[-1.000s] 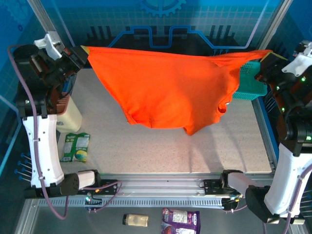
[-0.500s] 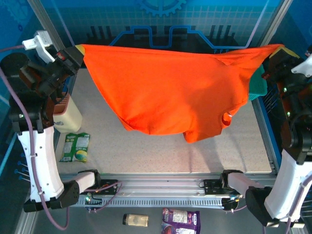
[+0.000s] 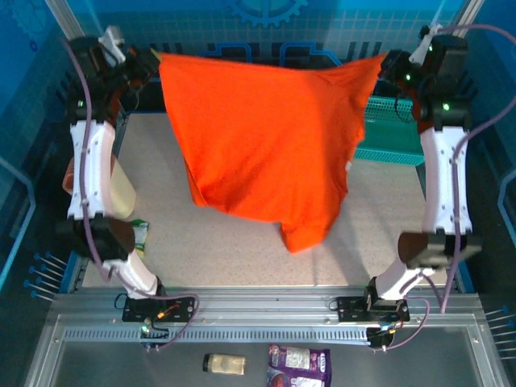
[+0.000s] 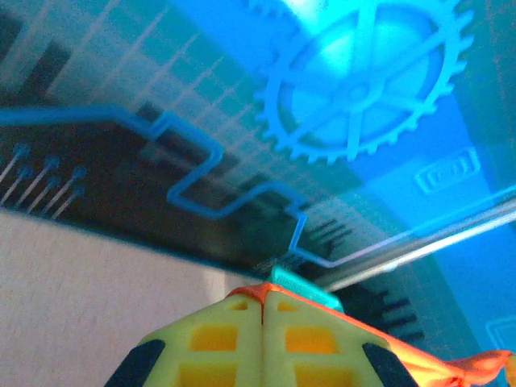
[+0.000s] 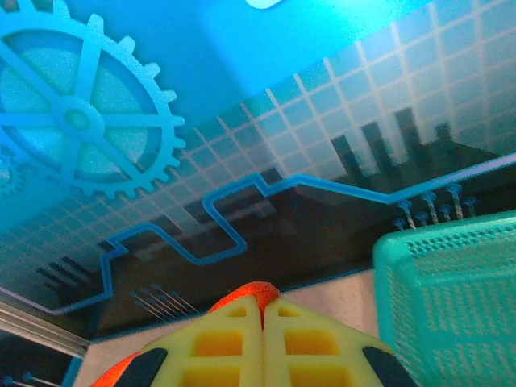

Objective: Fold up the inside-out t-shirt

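Since the earlier frame both arms have swung down and inward, so the t-shirt (image 3: 266, 145) now hangs narrower and longer, its lowest fold having dropped toward the near side of the table (image 3: 387, 234), and the basket (image 3: 397, 133) that it partly hid stands more in the open at the far right. The left fingers (image 3: 151, 63) are clamped on the shirt's upper left corner and the right fingers (image 3: 389, 63) on its upper right corner, both raised high at the far end of the table with the top edge sagging a little between them. From the left wrist, the left fingers (image 4: 263, 318) are pressed together with no gap, a thin rim of orange cloth (image 4: 256, 290) pinched at their tips and more of it trailing off at the lower right. From the right wrist, the right fingers (image 5: 263, 321) are likewise pressed together on a small hump of the shirt (image 5: 255, 289), with more orange at the lower left and the basket (image 5: 451, 298) just to the right. The shirt hangs free in the air above the table; whether its lowest point touches the surface I cannot tell. A cream jug (image 3: 122, 189) and a green packet (image 3: 139, 234) sit at the left edge of the table, well apart from the cloth.
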Tool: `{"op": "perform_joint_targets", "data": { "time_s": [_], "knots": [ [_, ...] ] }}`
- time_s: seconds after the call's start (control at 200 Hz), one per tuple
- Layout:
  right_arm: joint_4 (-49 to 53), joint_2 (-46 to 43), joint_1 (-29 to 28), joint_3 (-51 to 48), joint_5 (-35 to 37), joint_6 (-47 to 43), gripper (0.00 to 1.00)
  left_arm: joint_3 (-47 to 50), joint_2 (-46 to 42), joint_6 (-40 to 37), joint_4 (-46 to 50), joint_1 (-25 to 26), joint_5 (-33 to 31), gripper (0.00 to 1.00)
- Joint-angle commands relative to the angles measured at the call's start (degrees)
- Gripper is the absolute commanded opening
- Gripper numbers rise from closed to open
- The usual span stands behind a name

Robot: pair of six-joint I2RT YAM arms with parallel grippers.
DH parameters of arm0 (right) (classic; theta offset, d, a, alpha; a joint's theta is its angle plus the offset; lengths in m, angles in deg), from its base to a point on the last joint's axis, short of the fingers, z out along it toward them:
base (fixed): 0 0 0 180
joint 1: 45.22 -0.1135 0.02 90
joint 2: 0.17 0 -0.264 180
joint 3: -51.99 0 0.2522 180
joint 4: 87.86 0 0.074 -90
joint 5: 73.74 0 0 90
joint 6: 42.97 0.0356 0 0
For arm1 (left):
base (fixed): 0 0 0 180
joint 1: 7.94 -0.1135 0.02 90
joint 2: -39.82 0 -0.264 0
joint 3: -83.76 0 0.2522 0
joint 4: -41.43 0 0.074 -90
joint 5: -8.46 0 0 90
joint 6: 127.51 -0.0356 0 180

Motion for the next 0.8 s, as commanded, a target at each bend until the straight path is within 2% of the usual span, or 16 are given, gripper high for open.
{"op": "perform_joint_targets", "data": {
  "time_s": [0.0, 0.055, 0.1, 0.16, 0.22, 0.33, 0.485, 0.595, 0.69, 0.796],
  "knots": [
    [-2.7, 3.0, 0.8, 15.1, -2.8, 4.6, 0.0, -21.9, 5.8, 1.8, 3.7, -0.7, 0.1, 0.0],
    [-0.7, 5.2, 0.8, 20.3, -2.7, 5.7, 0.0, -32.6, 10.4, 2.6, 7.6, -1.0, 0.0, 0.0],
    [-0.4, 5.4, 0.9, 21.5, -3.0, 6.2, 0.0, -37.4, 12.5, 4.0, 8.6, -1.5, 0.2, 0.0],
    [-1.2, 3.7, 0.9, 19.0, -3.6, 6.5, 0.0, -36.7, 12.1, 5.6, 8.0, -2.3, 0.9, 0.0],
    [-3.1, 0.2, 0.9, 12.8, -4.9, 6.2, 0.0, -31.2, 9.3, 4.3, 7.7, -2.6, 0.9, 0.0],
    [-3.3, -8.8, 0.9, -1.4, -4.7, 4.2, 0.0, -11.4, -0.6, 1.0, 4.6, -2.8, 0.4, 0.0],
    [-2.2, -25.9, 0.7, -30.3, -6.5, 2.7, 0.0, 23.1, -18.4, -3.5, 0.5, -3.0, -1.2, 0.0],
    [1.3, -35.2, -0.2, -48.7, -7.6, 3.8, 0.0, 47.1, -29.5, -3.8, 0.4, -3.0, -3.5, 0.0],
    [2.3, -39.5, -1.5, -63.4, -8.7, 5.3, 0.0, 65.2, -35.6, -2.6, -0.6, -2.8, -3.6, 0.0],
    [1.4, -40.6, -2.7, -76.1, -9.5, 6.2, 0.0, 79.9, -37.7, -0.4, -1.6, -2.6, -5.4, 0.0]
  ]
}}
